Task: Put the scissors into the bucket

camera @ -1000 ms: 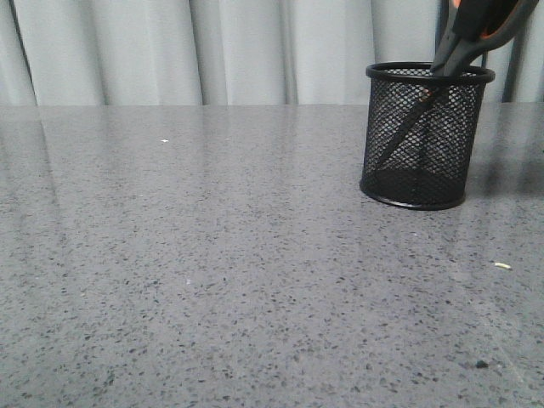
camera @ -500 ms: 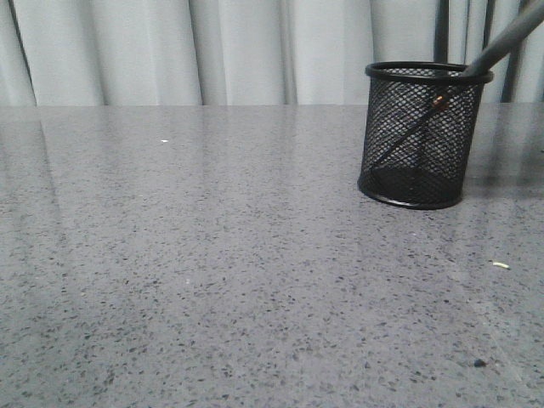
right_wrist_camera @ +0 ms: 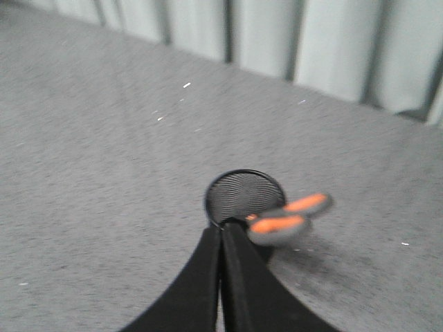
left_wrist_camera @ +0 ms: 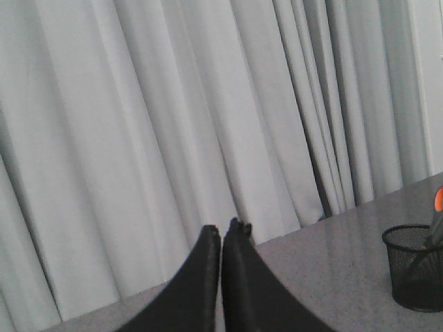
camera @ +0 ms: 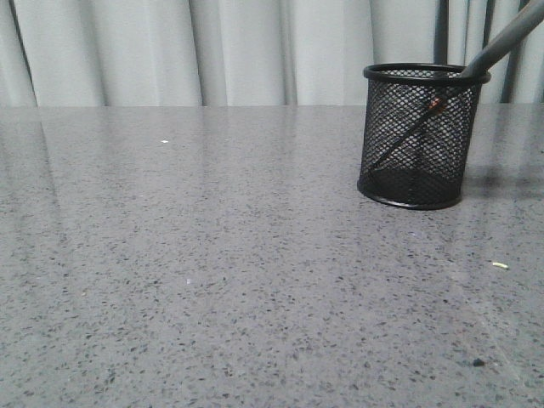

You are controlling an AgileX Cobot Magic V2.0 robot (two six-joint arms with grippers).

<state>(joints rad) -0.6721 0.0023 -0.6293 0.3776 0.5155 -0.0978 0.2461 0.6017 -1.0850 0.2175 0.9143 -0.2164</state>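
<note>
The bucket stands upright on the table at the right. The scissors stand inside it, blades down and slanting, with the orange-red pivot showing through the mesh and a grey handle leaning out over the right rim. In the right wrist view the bucket lies just past my shut right gripper, and the orange-lined handles stick out beside the fingers, blurred and not held. My left gripper is shut on nothing, far from the bucket.
Grey speckled table runs back to pale curtains. A small light scrap and a dark speck lie near the front right. Neither arm shows in the front view.
The scissors have tipped to the right in the bucket; the orange-lined loops seen a second ago have left the front view. The bucket has shifted slightly left.
</note>
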